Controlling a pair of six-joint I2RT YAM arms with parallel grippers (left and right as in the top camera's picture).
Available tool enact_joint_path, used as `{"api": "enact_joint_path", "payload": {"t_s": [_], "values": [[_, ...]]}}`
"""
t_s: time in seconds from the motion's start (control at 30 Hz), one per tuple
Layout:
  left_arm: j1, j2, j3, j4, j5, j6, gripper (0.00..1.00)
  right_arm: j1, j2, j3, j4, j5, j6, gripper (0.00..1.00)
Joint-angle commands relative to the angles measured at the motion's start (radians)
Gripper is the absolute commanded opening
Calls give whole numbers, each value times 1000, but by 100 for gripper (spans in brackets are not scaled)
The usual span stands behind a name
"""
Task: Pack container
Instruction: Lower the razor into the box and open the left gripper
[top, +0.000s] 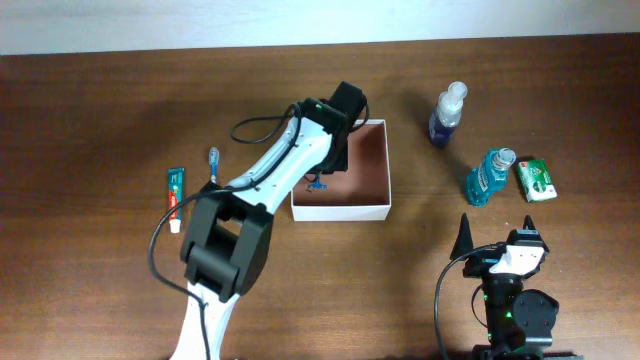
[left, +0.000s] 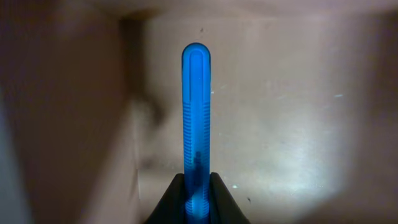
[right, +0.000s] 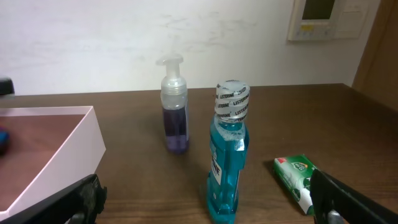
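The container (top: 340, 209) is a square, shallow white box with a pinkish-brown inside, at the table's middle. My left gripper (top: 322, 168) reaches down into it and is shut on a translucent blue ribbed plastic handle (left: 196, 112). The handle points away over the container floor (left: 298, 124), close to the left wall. Its blue end shows in the overhead view (top: 316, 185) at the box's front left. My right gripper (top: 497, 236) is open and empty, raised at the front right. In the right wrist view its jaws (right: 205, 205) frame the mouthwash bottle, and the container's corner (right: 62, 134) is at left.
A teal mouthwash bottle (top: 487, 178) (right: 227, 162), a purple pump bottle (top: 447, 115) (right: 175, 118) and a green soap box (top: 536, 180) (right: 295, 180) stand right of the container. A toothpaste tube (top: 175, 196) and a toothbrush (top: 212, 160) lie at left.
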Motion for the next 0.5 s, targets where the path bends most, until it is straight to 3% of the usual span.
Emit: {"api": "enact_joint_path", "payload": {"t_s": [0.0,0.47], "values": [[9,16,0,2,-19,-12,9,-6,-6,-5,-8,9,1,98],[9,16,0,-8,-22,-12,16,-6,-6,-5,-8,9,1,98]]}}
